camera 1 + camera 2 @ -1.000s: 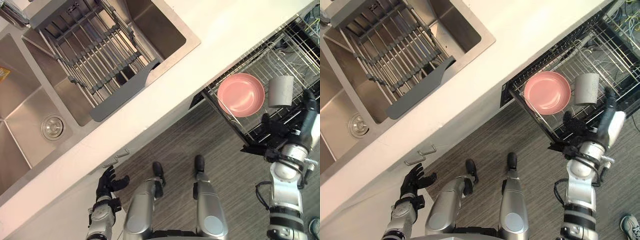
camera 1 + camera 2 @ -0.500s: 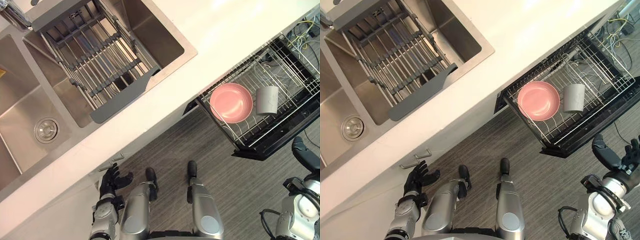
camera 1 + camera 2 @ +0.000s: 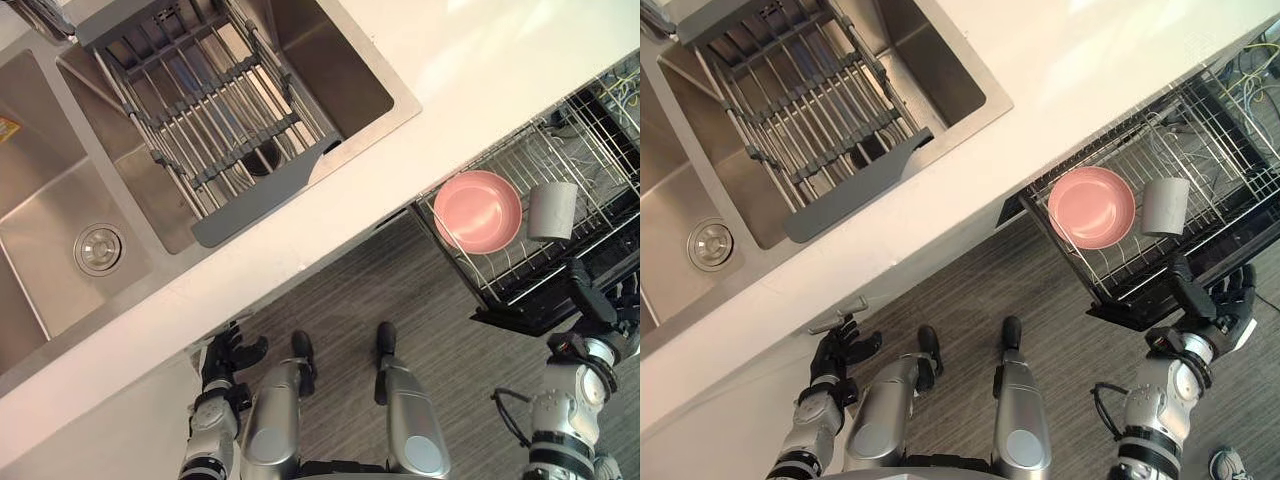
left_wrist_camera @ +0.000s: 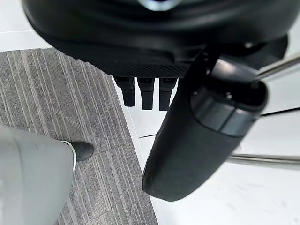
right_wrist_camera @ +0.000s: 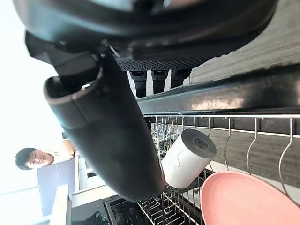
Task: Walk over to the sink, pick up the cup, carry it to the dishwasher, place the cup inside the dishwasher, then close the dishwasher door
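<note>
Cup (image 3: 552, 210): pale, lying on its side in the wire rack (image 3: 592, 128) of the open dishwasher (image 3: 528, 312), on the right of the scene. It sits just right of a pink bowl (image 3: 478, 211). We cannot tell whether the two touch. Neither hand is on the cup.

Right hand (image 3: 1212, 312): released and holding nothing, with loose, spread fingers (image 5: 152, 78). It hangs at the near side of the dishwasher, just beside the dark front edge below the rack. We cannot tell whether it makes contact with that edge. In the right wrist view the cup and the bowl's rim lie past the fingers, beyond the dark bar.

Left hand (image 3: 228, 357): low on the left, close to the pale cabinet front under the counter (image 3: 480, 60). Its fingers are relaxed, its thumb stands out, and it grasps nothing.

Sink (image 3: 50, 205): far left, steel, with a round drain (image 3: 99, 249) in the basin. A grey drying rack (image 3: 200, 110) spans the neighbouring basin.

We note grey striped floor (image 3: 400, 290) between counter and dishwasher. A person (image 5: 35, 158) shows far off in the right wrist view.
</note>
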